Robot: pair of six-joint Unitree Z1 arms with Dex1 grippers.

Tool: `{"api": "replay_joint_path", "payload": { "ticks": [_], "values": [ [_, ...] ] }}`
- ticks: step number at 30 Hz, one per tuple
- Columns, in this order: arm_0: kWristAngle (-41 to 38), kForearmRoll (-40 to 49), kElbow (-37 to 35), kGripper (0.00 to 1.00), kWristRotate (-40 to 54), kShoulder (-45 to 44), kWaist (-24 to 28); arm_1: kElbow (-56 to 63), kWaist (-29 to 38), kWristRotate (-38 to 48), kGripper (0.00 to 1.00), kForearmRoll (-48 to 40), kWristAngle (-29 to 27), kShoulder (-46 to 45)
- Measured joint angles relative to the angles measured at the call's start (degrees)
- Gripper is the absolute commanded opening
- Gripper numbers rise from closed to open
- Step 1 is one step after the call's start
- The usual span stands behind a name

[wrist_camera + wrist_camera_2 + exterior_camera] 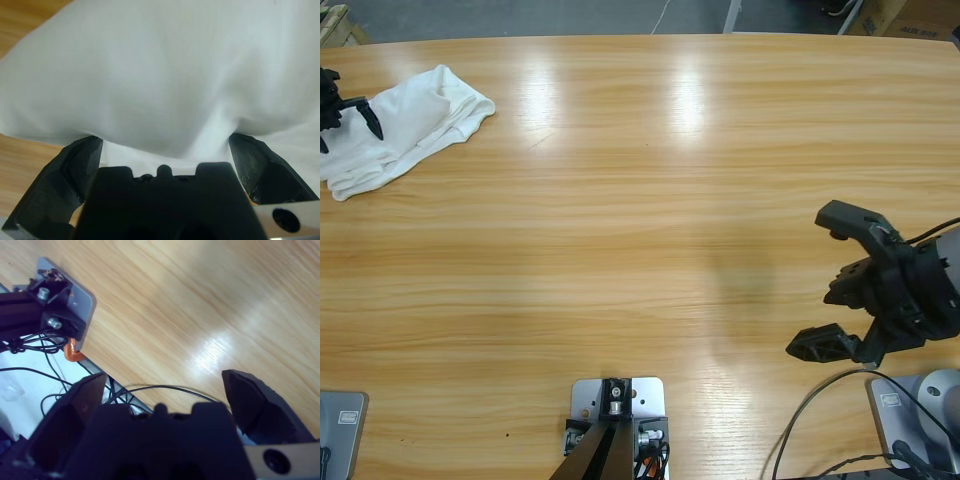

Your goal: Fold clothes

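The clothes (420, 125) are one white garment lying bunched and partly folded at the table's far left corner. My left gripper (348, 132) comes in from the left edge and sits at the garment's left side, open, with one black jaw lying over the cloth. In the left wrist view the white clothes (160, 75) fill nearly the whole picture and drape down between the spread jaws of the left gripper (165, 142). My right gripper (825, 280) hangs open over bare wood at the right, far from the garment, and nothing is between the jaws of the right gripper (165, 380).
The long wooden table (640, 200) stretches bare between the two arms. Its far edge runs along the top of the high view, with floor and boxes beyond. Black cables (45, 375) hang off the table's near edge in the right wrist view.
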Motion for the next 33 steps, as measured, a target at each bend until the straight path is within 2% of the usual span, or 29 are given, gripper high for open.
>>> {"api": "replay_joint_path", "payload": {
  "ticks": [15,21,33],
  "values": [
    [-0.84,6.16,-21.64,1.000,0.48,8.01,1.64,-1.42,-0.26,0.00,0.954,0.38,-0.01,-0.93],
    [-0.98,6.17,-23.58,1.000,0.50,8.46,4.19,-1.42,-0.48,0.00,0.954,0.39,-0.01,-0.93],
    [-2.48,6.24,-27.18,1.000,1.18,9.94,4.76,-1.83,-1.02,-0.08,0.954,1.80,-0.02,-2.40]
  ]
}}
